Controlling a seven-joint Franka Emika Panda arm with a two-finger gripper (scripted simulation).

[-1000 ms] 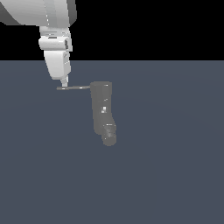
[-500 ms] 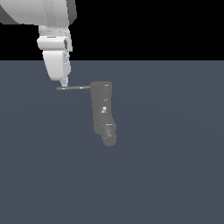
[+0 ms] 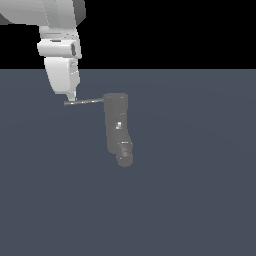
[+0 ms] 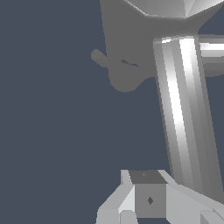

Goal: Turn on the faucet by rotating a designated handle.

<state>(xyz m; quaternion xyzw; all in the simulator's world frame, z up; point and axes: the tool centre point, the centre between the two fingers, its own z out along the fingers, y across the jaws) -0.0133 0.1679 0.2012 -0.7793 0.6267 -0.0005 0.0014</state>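
Hand [image 3: 71, 98], its opening not discernible, met the handle [image 3: 84, 101] tip at upper left; pushing steadily sideways around the faucet [image 3: 117, 127] appeared advisable.

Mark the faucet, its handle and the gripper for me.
faucet [image 3: 116, 125]: exterior view, mid body.
handle [image 3: 86, 102]: exterior view, middle of the rod.
gripper [image 3: 71, 97]: exterior view, fingertips at the rod's free end.
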